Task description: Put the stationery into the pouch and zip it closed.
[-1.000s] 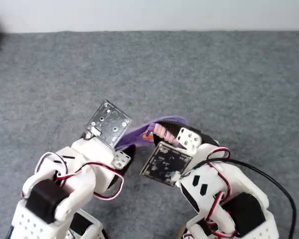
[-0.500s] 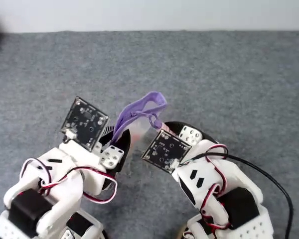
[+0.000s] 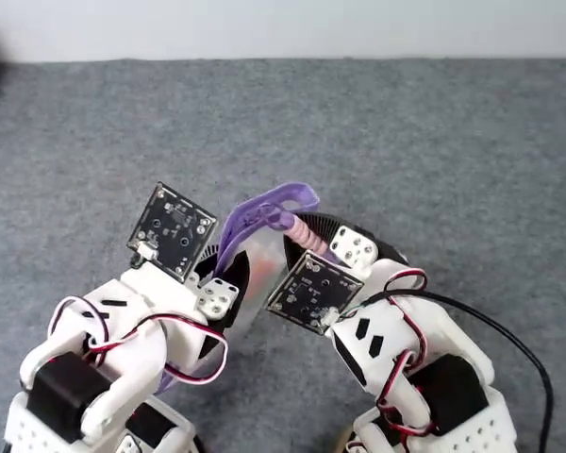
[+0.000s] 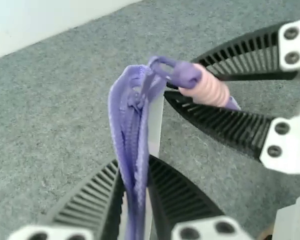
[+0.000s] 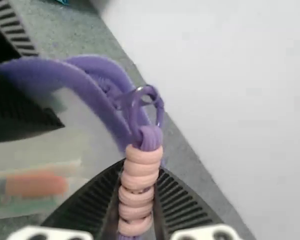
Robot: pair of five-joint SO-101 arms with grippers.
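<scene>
Pouch [image 3: 264,209] between left and right jaws

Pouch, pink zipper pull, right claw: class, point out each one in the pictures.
pouch [image 4: 127,112]: left wrist view, purple zipper band.
pink zipper pull [image 4: 206,88]: left wrist view, ribbed pink middle.
right claw [image 5: 139,175]: right wrist view, midway between its fingertips.

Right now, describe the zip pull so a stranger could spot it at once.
On the grey table, two arms hold a clear pouch with a purple zip. The pull is tied to the zip's ring, pinched in the right gripper: a stack of pink rings, the only pink among purple.
</scene>
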